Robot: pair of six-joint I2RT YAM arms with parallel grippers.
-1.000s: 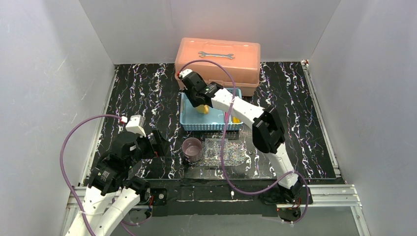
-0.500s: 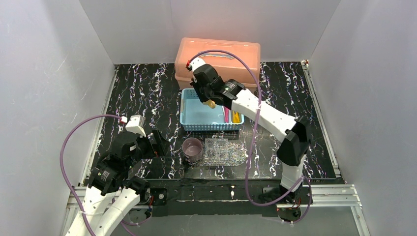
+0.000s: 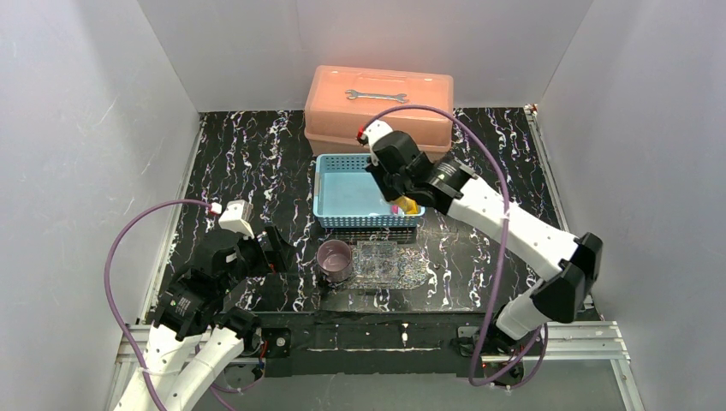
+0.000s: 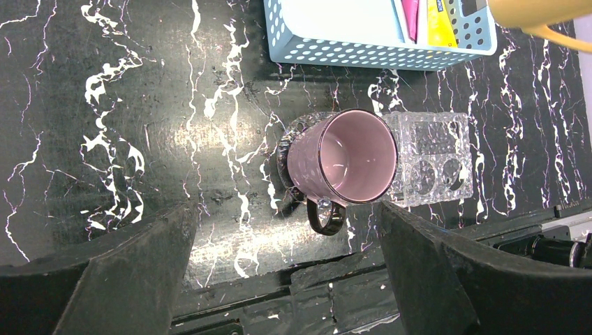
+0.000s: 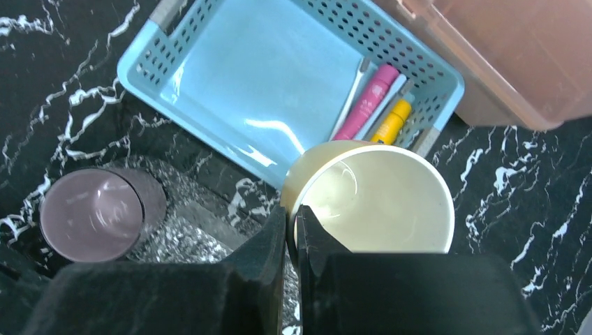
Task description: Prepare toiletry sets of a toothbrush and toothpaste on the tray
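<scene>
Toothbrushes (image 5: pixel 351 94), perhaps two, lie half-hidden behind yellow mug (image 5: pixel 377 199) in right gripper (image 5: pixel 292 222).

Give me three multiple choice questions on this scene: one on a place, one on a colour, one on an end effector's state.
1. Where is the magenta toothpaste tube? A) in the blue mesh basket B) on the clear tray C) on the toolbox
2. What colour is the mug in the right end effector? A) purple B) yellow C) green
3. The left end effector is: A) open, empty B) shut on a toothbrush C) shut on a wrench
Answers: A, it lies inside the basket; B, the jaws pinch a yellow rim; A, its jaws stand wide apart.
</scene>
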